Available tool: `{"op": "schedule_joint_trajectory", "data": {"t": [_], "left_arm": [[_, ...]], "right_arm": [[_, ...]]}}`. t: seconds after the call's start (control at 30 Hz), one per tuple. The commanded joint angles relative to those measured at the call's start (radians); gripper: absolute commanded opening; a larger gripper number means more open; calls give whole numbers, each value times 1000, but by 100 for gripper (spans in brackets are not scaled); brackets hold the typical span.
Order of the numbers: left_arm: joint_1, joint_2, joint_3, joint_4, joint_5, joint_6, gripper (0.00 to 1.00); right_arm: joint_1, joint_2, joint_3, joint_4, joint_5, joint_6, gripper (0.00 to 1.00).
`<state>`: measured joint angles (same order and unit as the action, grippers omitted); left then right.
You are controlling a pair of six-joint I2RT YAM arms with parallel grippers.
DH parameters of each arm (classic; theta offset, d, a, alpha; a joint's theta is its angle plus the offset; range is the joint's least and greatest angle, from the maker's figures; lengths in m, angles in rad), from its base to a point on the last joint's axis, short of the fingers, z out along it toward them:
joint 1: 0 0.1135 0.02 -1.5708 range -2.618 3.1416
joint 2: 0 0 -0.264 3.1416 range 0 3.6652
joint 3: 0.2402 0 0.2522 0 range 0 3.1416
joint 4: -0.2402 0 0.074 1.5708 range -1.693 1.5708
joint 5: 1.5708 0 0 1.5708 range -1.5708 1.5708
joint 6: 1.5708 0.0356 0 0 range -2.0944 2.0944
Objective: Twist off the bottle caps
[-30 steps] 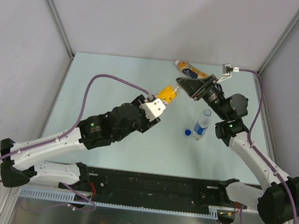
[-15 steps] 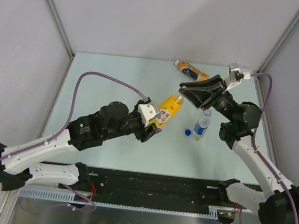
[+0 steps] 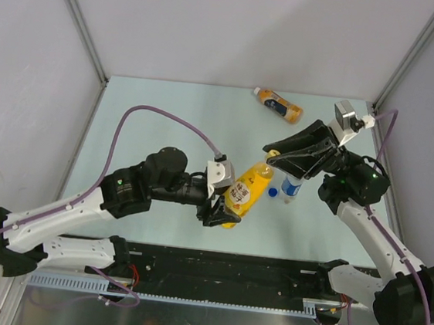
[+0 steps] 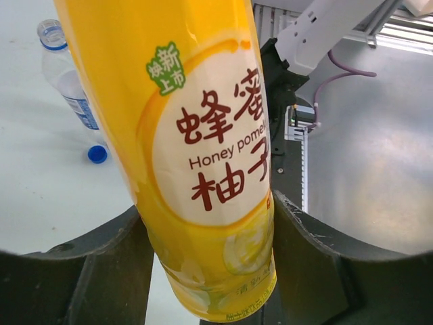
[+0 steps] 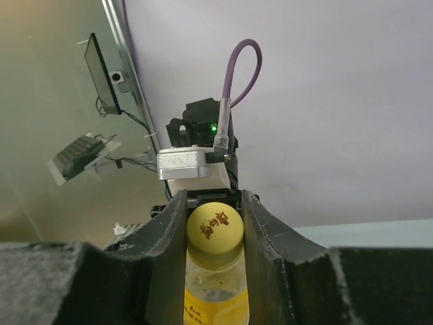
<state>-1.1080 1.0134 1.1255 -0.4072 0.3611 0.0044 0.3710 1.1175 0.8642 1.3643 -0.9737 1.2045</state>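
Note:
My left gripper (image 3: 228, 202) (image 4: 206, 271) is shut on the lower body of the yellow bottle (image 3: 247, 187) (image 4: 203, 149), which is held tilted above the table. The bottle's yellow cap (image 5: 215, 229) (image 3: 271, 154) sits squeezed between the fingers (image 5: 260, 237) of my right gripper (image 5: 215, 227) (image 3: 272, 156). A clear bottle with a blue label (image 3: 292, 187) (image 4: 67, 81) stands upright just right of it, its mouth open. A loose blue cap (image 3: 273, 191) (image 4: 97, 154) lies on the table at its foot. The orange bottle (image 3: 279, 104) lies on its side at the back.
The pale green table (image 3: 151, 124) is walled by grey panels with metal frame posts (image 3: 80, 20) on both sides. A black rail (image 3: 229, 268) runs along the near edge between the arm bases. A purple cable (image 3: 167, 118) loops over the left arm.
Both arms have carried the yellow bottle together toward the near edge. The bottle now tilts more steeply, with its cap still in the right gripper.

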Motion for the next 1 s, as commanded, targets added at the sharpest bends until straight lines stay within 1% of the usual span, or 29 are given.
{"op": "schedule_joint_trajectory", "data": {"t": [0.0, 0.2, 0.3, 0.33, 0.4, 0.47, 0.53, 0.6, 0.7, 0.77, 0.8, 0.97], "left_arm": [[-36, -73, 10, 150, 262, 84, 0], [-36, -100, -29, 164, 220, 77, 0], [-35, -103, -41, 165, 182, 76, 0], [-35, -104, -46, 166, 167, 75, 0], [-35, -108, -56, 166, 129, 75, 0], [-34, -112, -67, 166, 80, 74, 0], [-33, -115, -78, 165, 39, 72, 0], [-32, -117, -88, 164, 9, 72, 0], [-30, -114, -101, 165, -20, 74, 0], [-30, -112, -108, 165, -30, 76, 0], [-29, -110, -112, 165, -37, 78, 0], [-29, -121, -136, 164, -95, 85, 0]], "right_arm": [[-21, 66, -11, 173, -81, 88, 0], [-22, 64, -11, 167, -81, 74, 0], [-24, 60, -12, 130, -71, 60, 0], [-25, 57, -12, 113, -67, 53, 2], [-26, 51, -11, 75, -49, 34, 12], [-28, 38, -11, 35, -29, 17, 29], [-31, 18, -10, -9, -6, -9, 49], [-32, -10, -11, -80, 21, -51, 67], [-33, -48, -11, -179, 59, -107, 87], [-34, -73, -11, -228, 81, -128, 96], [-35, -85, -11, -248, 92, -137, 97], [-38, -151, -10, -325, 128, -176, 99]]}}
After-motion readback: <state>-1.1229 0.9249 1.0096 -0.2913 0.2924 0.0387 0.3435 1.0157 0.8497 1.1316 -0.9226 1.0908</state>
